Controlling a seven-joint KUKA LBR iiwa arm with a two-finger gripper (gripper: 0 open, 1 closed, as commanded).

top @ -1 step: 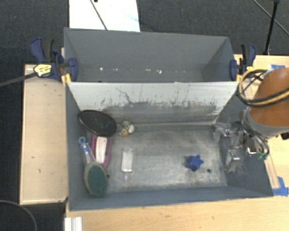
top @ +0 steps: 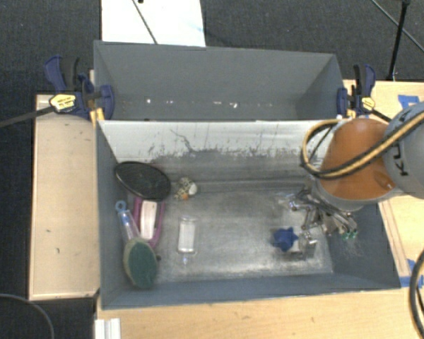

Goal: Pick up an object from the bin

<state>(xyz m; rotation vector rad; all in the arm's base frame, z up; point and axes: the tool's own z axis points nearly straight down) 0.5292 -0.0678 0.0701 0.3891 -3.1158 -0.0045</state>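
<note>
Bin [top: 219, 76], grey metal, seen from above.

My gripper [top: 309, 230] is low over the floor near the right wall, toward the front edge. Whether it is released or clenched I cannot tell; the metal parts run together under the orange wrist cover.

Nearest thing: a small blue irregular lump [top: 285, 239], on the floor just beside the gripper on the side toward the bin's middle. I cannot tell whether it touches the gripper, and I cannot claim a hold on it. A tiny green bit [top: 350, 235] lies just on the other side, toward the right wall.

By the left wall, well apart:
- flat black oval disc [top: 143, 180]
- pink and white flat piece [top: 148, 219]
- clear tube with a blue end [top: 125, 219]
- dark green round pad [top: 141, 263]

Between the two groups are a clear plastic vial [top: 187, 235] and a small tan knob [top: 186, 188].

Risks, as I judge them:
- The blue lump sits off to one side, not squarely under the tool, so closing here may catch only its edge, or push it across the smooth floor.
- The right wall slopes in close, and the wrist could scrape it.
- The green bit might get caught along with the lump and spoil the grip.
</note>
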